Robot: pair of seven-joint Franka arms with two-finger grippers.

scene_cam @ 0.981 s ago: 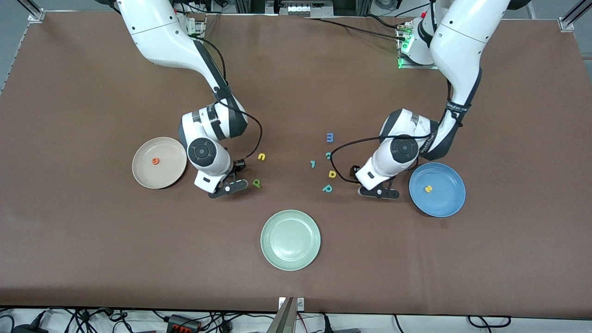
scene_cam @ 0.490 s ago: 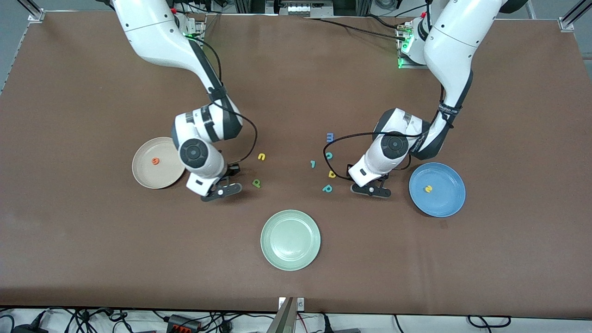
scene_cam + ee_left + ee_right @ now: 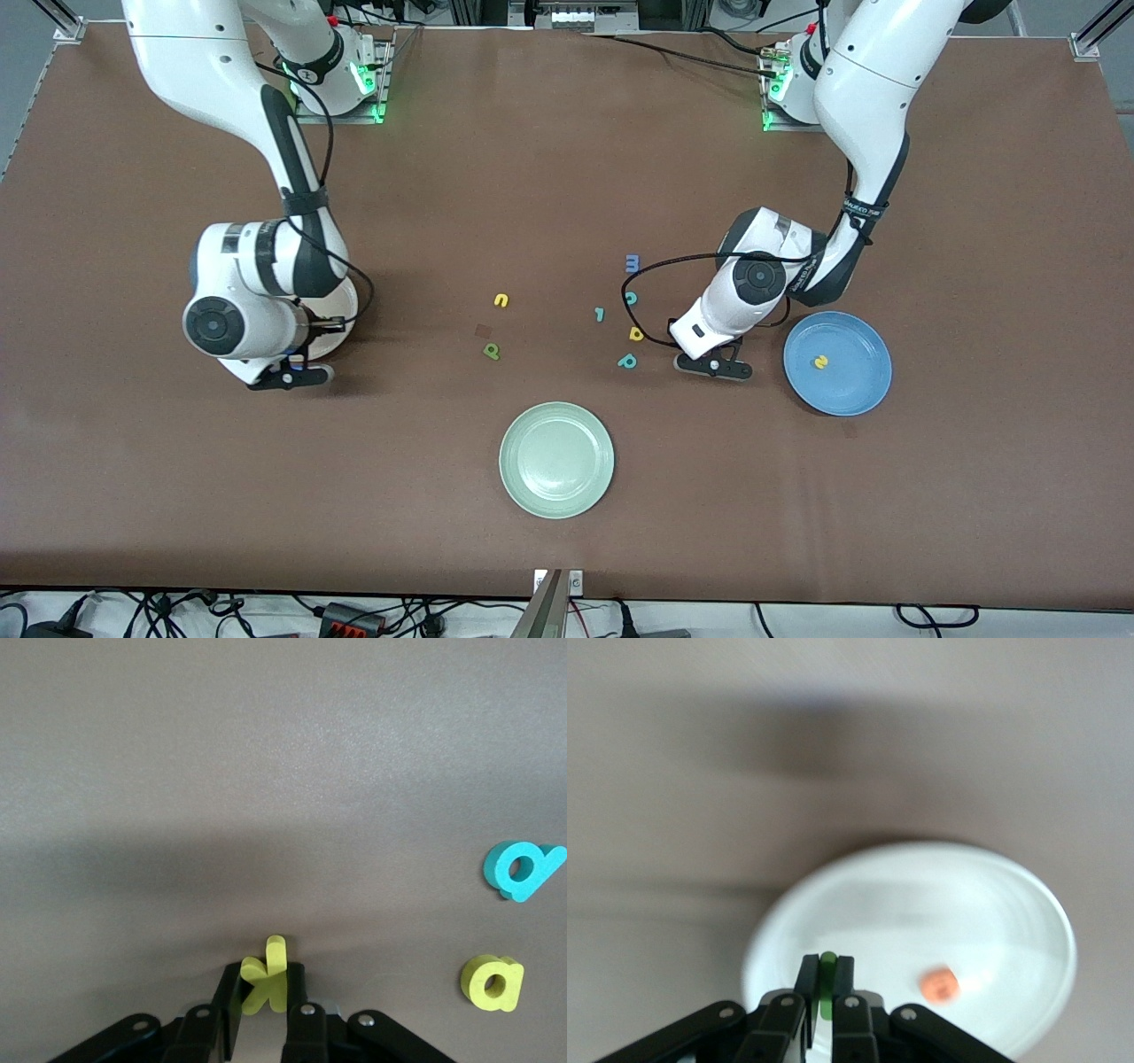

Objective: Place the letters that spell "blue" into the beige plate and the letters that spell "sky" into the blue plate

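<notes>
Left end effector (image 3: 266, 1010): clenched on the yellow "k" (image 3: 267, 974), low at the desk (image 3: 567, 159), centre right in the front view, between the blue plate (image 3: 864, 390) and the loose letters.
Right end effector (image 3: 824, 1001): clenched on a dark green straight-bar letter (image 3: 827, 979), over the beige plate (image 3: 877, 895), middle left of the front view.
Already sorted: orange "e" (image 3: 939, 983) in the beige plate; yellow "s" (image 3: 821, 361) in the blue plate.
Waiting on desk: yellow "u" (image 3: 501, 300) and green "b" (image 3: 492, 352), mid-frame.
Handling: the foam letters look feather-light and squashy; pinch across the flat faces, gently, since thin strokes may twist or slip.
</notes>
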